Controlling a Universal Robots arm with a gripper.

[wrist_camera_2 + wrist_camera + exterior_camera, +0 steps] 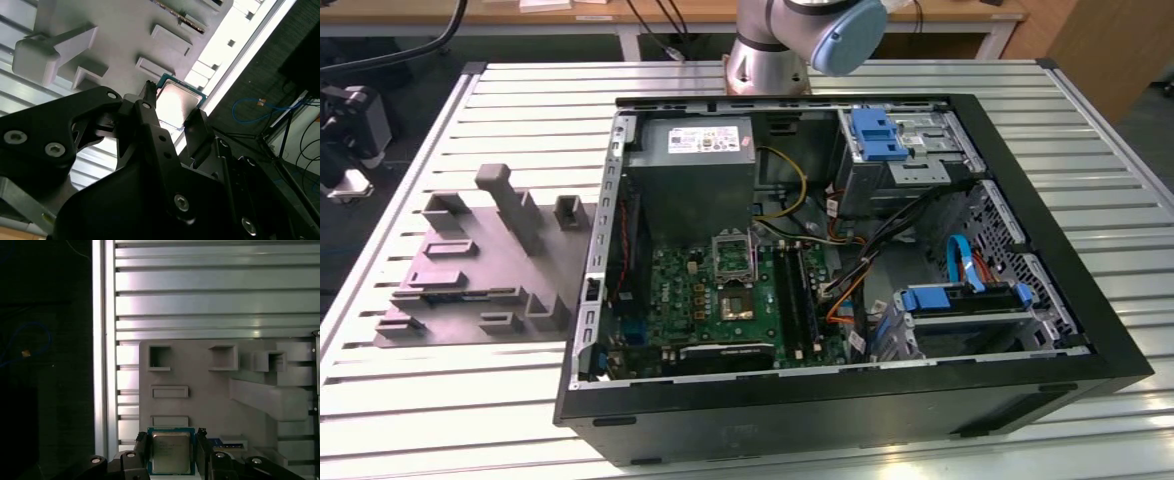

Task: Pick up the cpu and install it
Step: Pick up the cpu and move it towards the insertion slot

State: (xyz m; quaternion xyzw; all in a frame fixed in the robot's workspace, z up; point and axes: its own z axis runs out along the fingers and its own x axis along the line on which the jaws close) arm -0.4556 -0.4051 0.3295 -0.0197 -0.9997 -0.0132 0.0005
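End effector: black, two fingers, seen in both wrist views (171, 449) (175, 109). It is drawn narrow, with the cpu clamped between the fingers.
Fingers: one dark finger (202, 450) (196, 125) presses each of two opposite edges of the cpu.
Cpu: a small flat square (171, 456) (176, 100) with a pale metal top and a thin green rim. It sits right between the fingertips, its metal face turned toward the wrist cameras.
Tray: grey moulded plastic (200, 400) (125, 40) (467, 270) with upright posts and rectangular pockets. It lies beyond the fingertips, behind the cpu. Whether the cpu touches it I cannot tell.
Surface: slatted metal (200, 290) (520, 90) that carries the tray and stretches out past the end effector. One long edge of it runs off to the end effector's side, with dark floor beyond.
Computer case: black, with its side open (1067, 330). It stands on the surface just beside the tray, on the exterior view's right of it.
Motherboard: green (707, 300), flat inside the case, with a silver socket frame (734, 252) near its middle.
Arm: its grey and blue base (787, 40) rises at the far edge of the surface, behind the case.
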